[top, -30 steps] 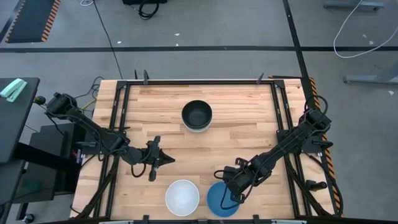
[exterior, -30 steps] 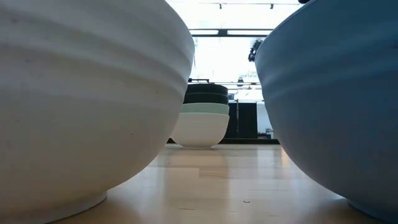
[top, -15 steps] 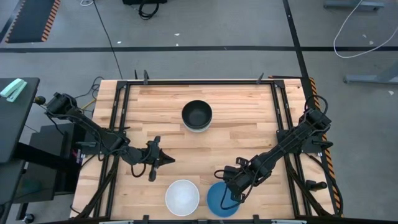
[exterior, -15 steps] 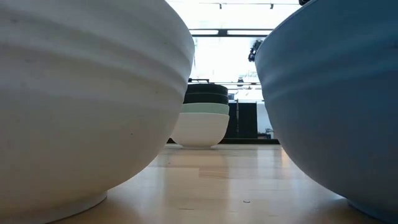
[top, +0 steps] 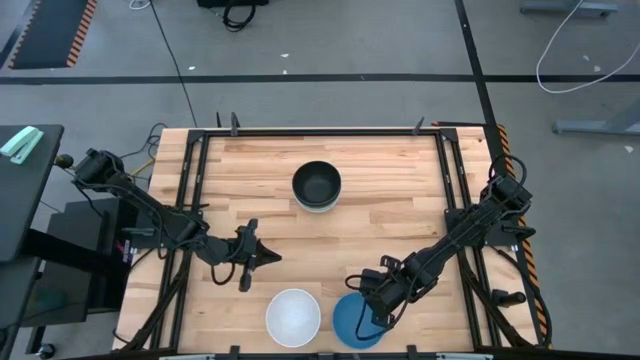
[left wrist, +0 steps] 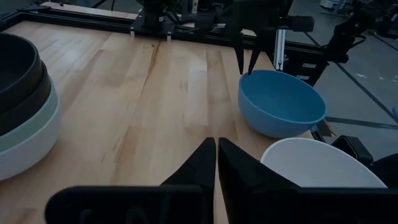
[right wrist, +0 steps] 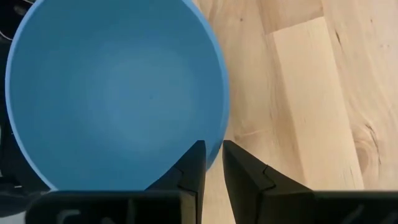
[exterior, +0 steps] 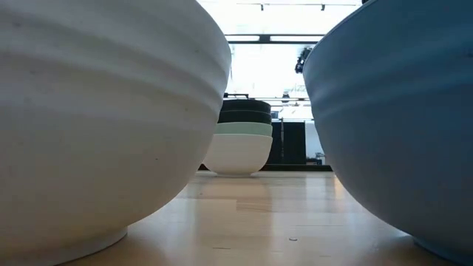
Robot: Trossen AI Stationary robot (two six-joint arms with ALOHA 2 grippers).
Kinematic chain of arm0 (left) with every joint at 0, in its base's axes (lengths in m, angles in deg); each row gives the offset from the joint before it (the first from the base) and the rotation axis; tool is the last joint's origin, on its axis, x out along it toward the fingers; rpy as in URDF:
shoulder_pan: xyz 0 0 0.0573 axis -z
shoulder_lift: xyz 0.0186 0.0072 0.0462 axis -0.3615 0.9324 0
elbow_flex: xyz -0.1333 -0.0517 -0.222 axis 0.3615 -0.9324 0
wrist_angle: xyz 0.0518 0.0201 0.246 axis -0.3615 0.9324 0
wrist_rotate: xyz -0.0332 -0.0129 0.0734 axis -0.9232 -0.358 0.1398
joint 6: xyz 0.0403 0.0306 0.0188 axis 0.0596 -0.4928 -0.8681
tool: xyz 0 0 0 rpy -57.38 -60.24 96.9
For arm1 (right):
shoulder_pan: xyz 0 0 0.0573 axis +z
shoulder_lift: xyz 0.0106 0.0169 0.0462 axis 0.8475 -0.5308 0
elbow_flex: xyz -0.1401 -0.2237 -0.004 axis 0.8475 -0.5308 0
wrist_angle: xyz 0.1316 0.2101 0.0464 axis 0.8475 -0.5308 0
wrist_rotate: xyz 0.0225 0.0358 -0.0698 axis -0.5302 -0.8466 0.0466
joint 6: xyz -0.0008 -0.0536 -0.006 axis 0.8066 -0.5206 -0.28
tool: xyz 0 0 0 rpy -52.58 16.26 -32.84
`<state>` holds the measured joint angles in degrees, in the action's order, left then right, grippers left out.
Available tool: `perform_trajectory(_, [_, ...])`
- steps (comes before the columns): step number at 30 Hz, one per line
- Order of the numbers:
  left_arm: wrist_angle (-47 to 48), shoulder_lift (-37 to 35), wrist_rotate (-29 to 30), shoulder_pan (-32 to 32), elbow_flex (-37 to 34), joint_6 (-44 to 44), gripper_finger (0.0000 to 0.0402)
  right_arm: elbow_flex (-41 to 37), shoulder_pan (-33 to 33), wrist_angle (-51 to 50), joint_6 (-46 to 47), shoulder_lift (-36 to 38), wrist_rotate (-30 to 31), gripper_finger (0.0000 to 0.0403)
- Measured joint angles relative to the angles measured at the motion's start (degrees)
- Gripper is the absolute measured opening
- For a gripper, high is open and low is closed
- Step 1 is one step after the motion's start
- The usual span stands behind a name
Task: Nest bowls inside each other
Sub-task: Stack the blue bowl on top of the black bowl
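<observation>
Blue bowl [top: 356, 320] is the landmark here, so everything's placed relative to that. Right hand [top: 371, 305] is right on its rim, on the side facing away from the desk [top: 400, 180] front edge: fingers [right wrist: 194, 163] straddle the wall w/ one inside and one outside, narrow gap, pinching the rim or just about to, can't fully tell if it's clamped tight. Bowl sits flat on the desk, mouth up.

From the blue bowl, the white bowl [top: 293, 317] is just beside it towards the left arm, not touching afaict. Stack of bowls [top: 316, 186] (white bottom, mint, two black on top) is well apart, further back and slightly to that same side, so imo that's the direction the carry has to go.

Left hand [top: 268, 256] is pressed nearly together, empty, hovering near the white bowl, between it and the stack. Right arm is clearly the nearer one for the blue.
</observation>
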<state>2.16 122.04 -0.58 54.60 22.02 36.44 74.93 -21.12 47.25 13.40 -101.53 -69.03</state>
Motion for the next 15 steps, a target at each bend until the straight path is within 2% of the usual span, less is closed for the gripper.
perform_trajectory(8, [0.4, 0.0, 0.0, 0.0, 0.0, 0.3, 0.0012, 0.0, 0.2, 0.1, 0.4, 0.0, 0.4, 0.0064])
perform_trajectory(15, [0.4, 0.0, 0.0, 0.0, 0.0, 0.3, 0.0023, 0.0, 0.8, 0.1, 0.7, 0.0, 0.9, 0.0064])
